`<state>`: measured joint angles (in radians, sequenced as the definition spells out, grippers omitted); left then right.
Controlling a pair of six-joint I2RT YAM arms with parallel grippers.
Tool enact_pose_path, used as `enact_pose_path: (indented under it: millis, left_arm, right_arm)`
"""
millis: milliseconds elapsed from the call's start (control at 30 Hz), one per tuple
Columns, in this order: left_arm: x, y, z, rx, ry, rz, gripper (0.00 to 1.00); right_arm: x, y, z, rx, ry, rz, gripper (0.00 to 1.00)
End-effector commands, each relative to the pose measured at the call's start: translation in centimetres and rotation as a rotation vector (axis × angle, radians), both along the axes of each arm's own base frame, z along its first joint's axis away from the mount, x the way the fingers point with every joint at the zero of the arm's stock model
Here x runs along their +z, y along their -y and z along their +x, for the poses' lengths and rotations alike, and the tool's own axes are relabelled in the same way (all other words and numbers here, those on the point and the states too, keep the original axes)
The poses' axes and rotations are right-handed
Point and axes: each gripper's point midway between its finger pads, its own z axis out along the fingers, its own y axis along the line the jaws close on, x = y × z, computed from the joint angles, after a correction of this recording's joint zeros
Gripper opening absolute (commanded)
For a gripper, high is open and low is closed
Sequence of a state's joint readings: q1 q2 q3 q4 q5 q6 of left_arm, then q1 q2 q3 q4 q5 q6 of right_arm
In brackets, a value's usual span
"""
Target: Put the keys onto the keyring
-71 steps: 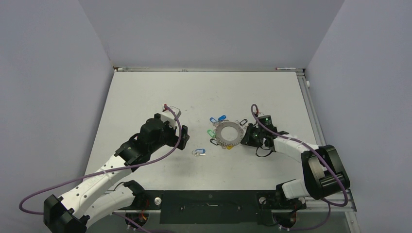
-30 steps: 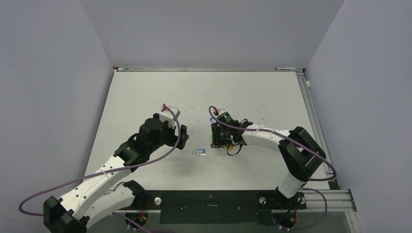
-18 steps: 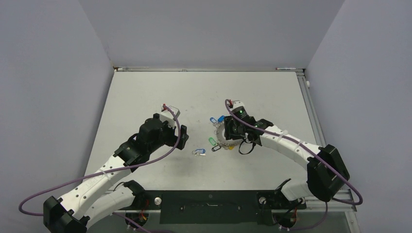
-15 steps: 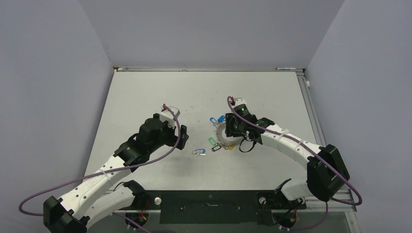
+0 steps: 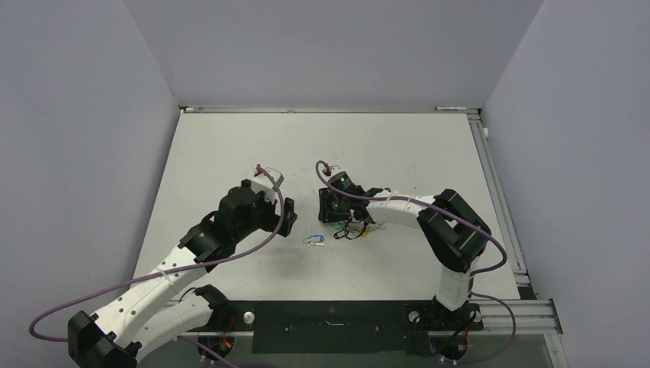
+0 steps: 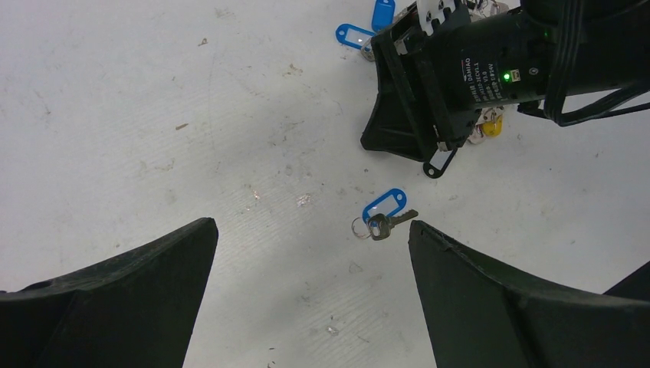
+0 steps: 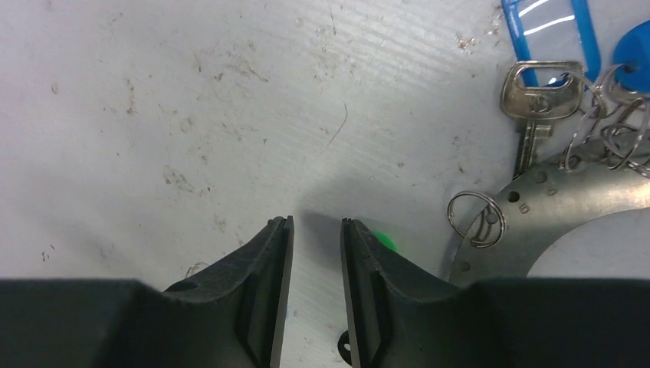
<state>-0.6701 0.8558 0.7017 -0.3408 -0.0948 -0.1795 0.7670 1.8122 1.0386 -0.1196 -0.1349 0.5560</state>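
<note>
The left gripper (image 6: 310,226) gapes wide with the blue-tagged key (image 6: 385,215) lying on the table well below its fingertips, while the right gripper (image 7: 316,222), jaws narrowly apart and empty, has the keyring (image 7: 552,208) just beside its right finger.

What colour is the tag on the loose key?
The tag on the loose key is blue; left wrist view shows it best.

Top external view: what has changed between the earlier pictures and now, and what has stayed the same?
The right claw swept from the right of the keyring leftward over it, drew back, then crossed again. It is now at the ring's left rim, jaws slightly apart, holding nothing. The green tag shifted a little toward the near edge. The left claw stayed wide open and still; the loose blue-tagged key did not move.
</note>
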Motion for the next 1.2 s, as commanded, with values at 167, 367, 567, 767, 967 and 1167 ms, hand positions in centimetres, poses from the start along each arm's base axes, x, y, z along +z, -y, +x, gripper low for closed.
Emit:
enact_pose_path:
  millis: [167, 367, 567, 767, 967, 1167]
  left_arm:
    - [1.8, 0.5, 0.5, -0.010, 0.036, -0.036, 0.93]
    - [1.8, 0.5, 0.5, -0.015, 0.036, -0.037, 0.93]
    - [1.6, 1.0, 0.4, -0.036, 0.033, -0.043, 0.90]
    - [1.5, 2.3, 0.8, -0.076, 0.025, -0.072, 0.88]
    - [-0.5, 3.3, 2.2, -0.058, -0.001, -0.060, 0.84]
    - [0.3, 3.0, 2.8, -0.086, 0.058, 0.003, 0.86]
  right_arm:
    - [0.4, 2.4, -1.3, -0.039, 0.028, -0.019, 0.31]
    - [1.9, 6.0, -3.6, -0.062, 0.036, -0.079, 0.32]
    - [5.8, 9.0, -3.7, -0.132, 0.120, -0.085, 0.37]
    - [7.7, 12.0, -1.2, -0.270, 0.158, -0.070, 0.63]
    - [8.0, 12.3, 0.4, -0.299, 0.183, -0.055, 0.88]
    - [8.0, 9.8, 1.3, -0.199, 0.181, -0.005, 0.84]
